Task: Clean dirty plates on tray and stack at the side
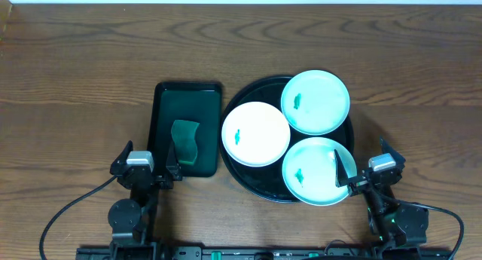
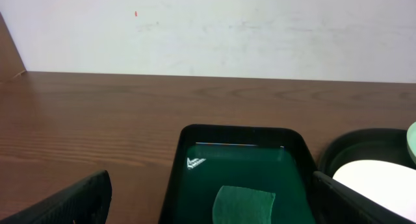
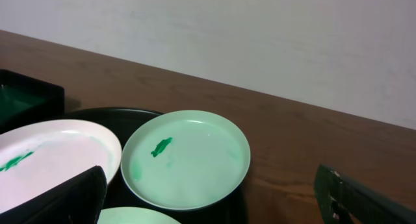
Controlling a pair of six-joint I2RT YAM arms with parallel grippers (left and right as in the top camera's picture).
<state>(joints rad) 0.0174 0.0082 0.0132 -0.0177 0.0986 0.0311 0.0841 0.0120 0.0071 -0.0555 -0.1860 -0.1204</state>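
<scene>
My left claw and right claw both stood spread wide, pinching nothing. The three plates lay on the tray, just ahead-left of my right claw.

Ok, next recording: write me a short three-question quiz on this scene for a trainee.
1. True or false: all three round white plates rest on the large round glossy black tray.
2. The pale green sponge lies in: A) the rectangular dark green tray; B) the black tray; C) a plate.
3. Fill in: the left arm's fingers and the right arm's fingers are ___, holding nothing.
Key: 1 true; 2 A; 3 open.
</scene>
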